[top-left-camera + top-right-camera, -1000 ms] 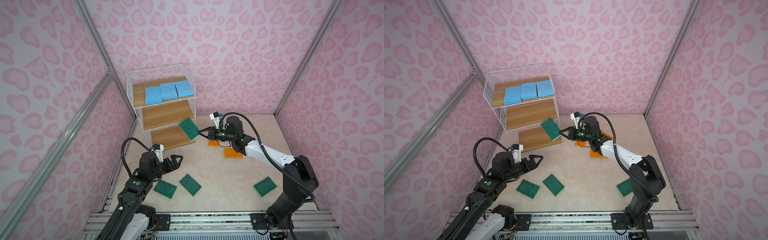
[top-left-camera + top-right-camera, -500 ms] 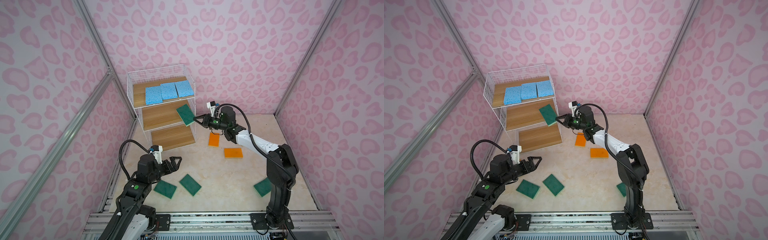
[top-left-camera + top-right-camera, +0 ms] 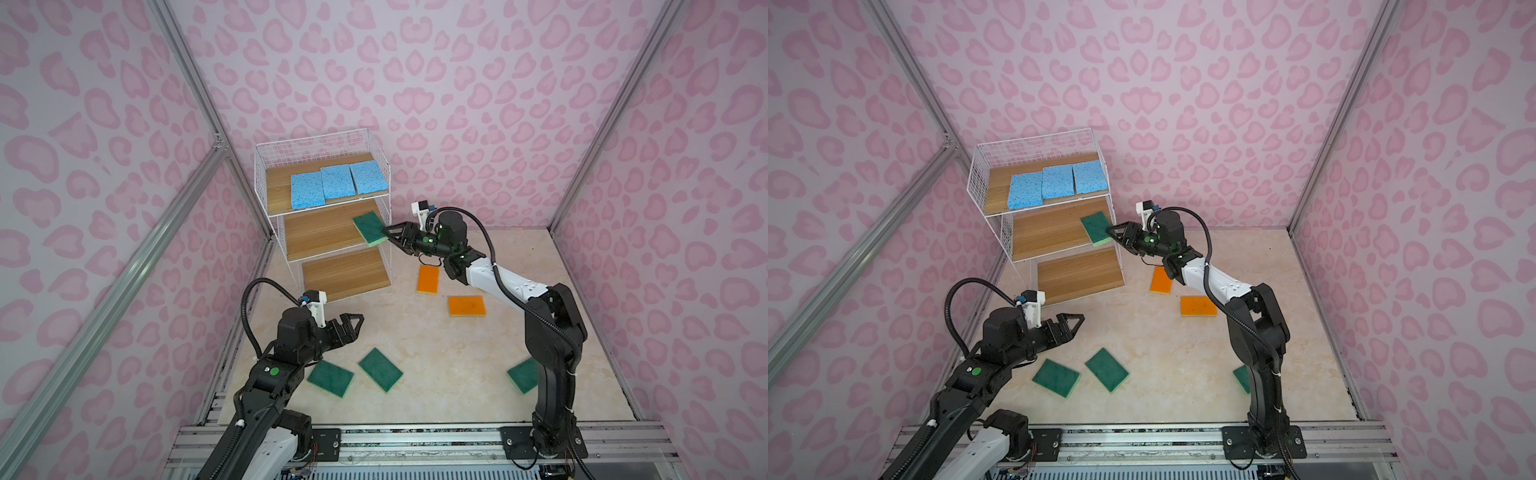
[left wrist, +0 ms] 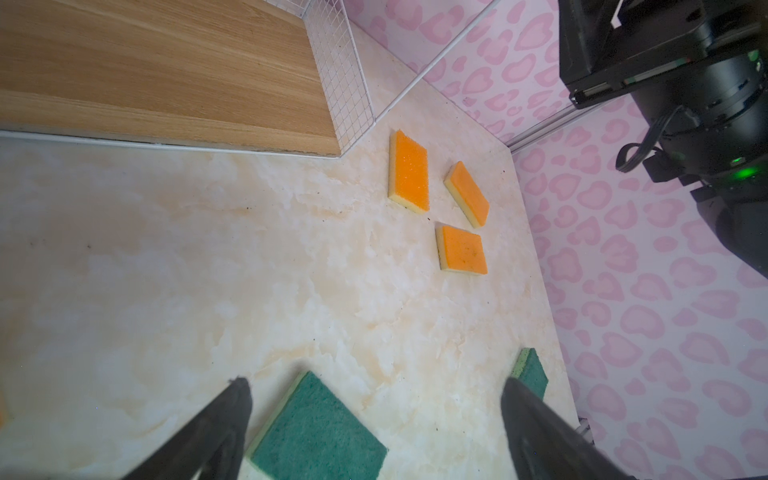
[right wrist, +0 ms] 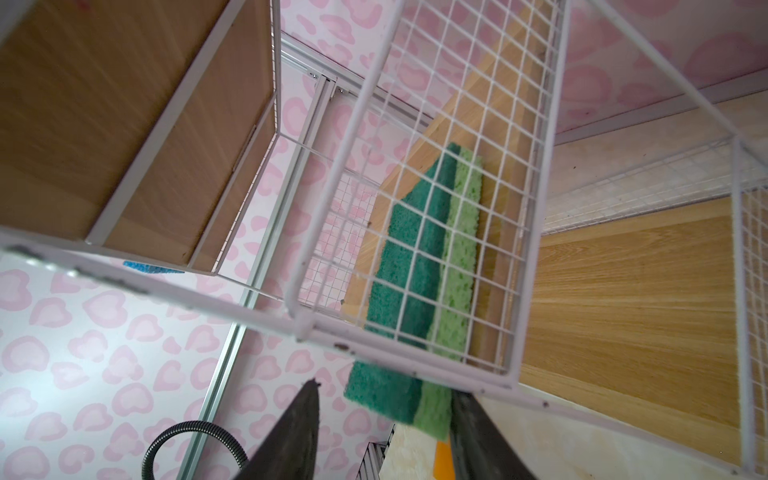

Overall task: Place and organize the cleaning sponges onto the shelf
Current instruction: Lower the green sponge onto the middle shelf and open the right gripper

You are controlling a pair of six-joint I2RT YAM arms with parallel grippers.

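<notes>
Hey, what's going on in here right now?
Two robot arms are shelving sponges. The right end effector is at the middle board of the shelf, jaws apart around the end of a green sponge lying on the board's edge. Three blue sponges sit on the top board. The left end effector hovers open near loose green sponges on the tabletop; orange sponges lie there too.

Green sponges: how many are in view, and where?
4 green sponges. One lies on the shelf's middle board at the right gripper; two lie on the floor near the left gripper; one sits partly hidden behind the right arm.
</notes>
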